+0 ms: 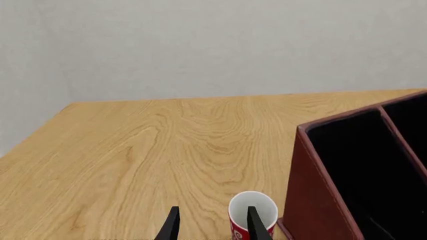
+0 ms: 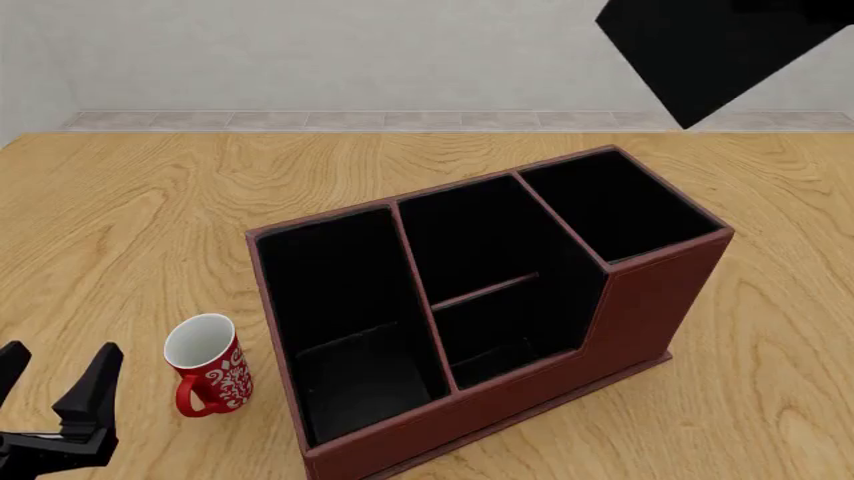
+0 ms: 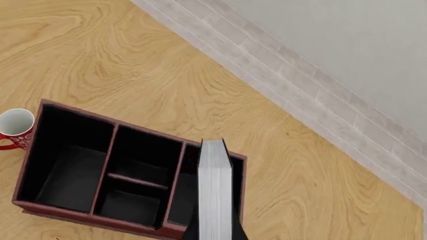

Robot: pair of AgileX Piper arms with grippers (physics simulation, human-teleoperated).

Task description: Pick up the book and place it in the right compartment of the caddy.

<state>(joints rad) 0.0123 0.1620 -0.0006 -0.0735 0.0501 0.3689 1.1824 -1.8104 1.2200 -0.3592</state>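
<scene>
The black book (image 2: 714, 45) hangs tilted in the air at the top right of the front view, above and behind the caddy (image 2: 561, 385). In the right wrist view its white page edges (image 3: 215, 190) point down over the right compartment (image 3: 189, 192), the tall undivided end section (image 2: 614, 205). My right gripper is shut on the book; its fingers are hidden by it. My left gripper (image 2: 56, 375) is open and empty, low at the front left; in the left wrist view (image 1: 212, 222) it sits just short of the red mug.
A red mug (image 2: 207, 365) with a white inside stands upright just left of the caddy, also in the left wrist view (image 1: 252, 212). The caddy's left end wall (image 1: 313, 200) rises beside it. A grey wall runs behind the table.
</scene>
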